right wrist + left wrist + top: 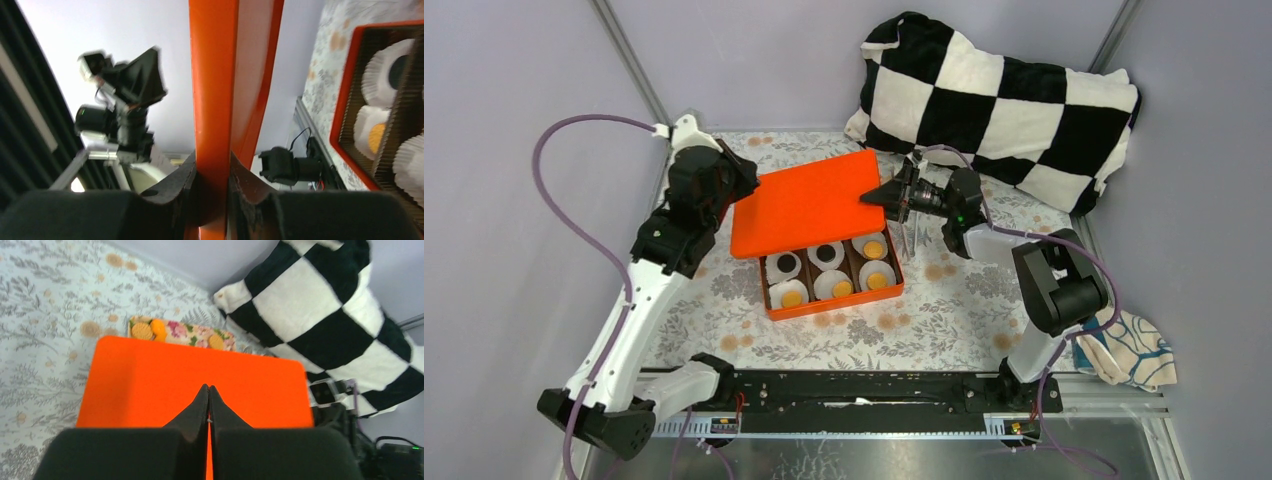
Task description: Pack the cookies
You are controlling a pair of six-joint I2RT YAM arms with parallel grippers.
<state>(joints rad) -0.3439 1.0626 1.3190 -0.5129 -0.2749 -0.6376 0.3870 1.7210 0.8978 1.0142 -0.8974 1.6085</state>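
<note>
From above: tan and dark cookies (877, 281) held in cups (826, 283) inside orange box (836, 306), rear part hidden by lid (809, 205). Left wrist: left gripper (208, 388) closed, empty, over lid; pillow (310, 295) behind. Right wrist: lid edge clamped by right gripper (212, 167).

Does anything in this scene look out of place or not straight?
The orange lid is not seated: it covers only the far part of the orange box and overhangs its left side. Six cookies in the near cups lie uncovered. The right tool grips the lid's edge.
</note>
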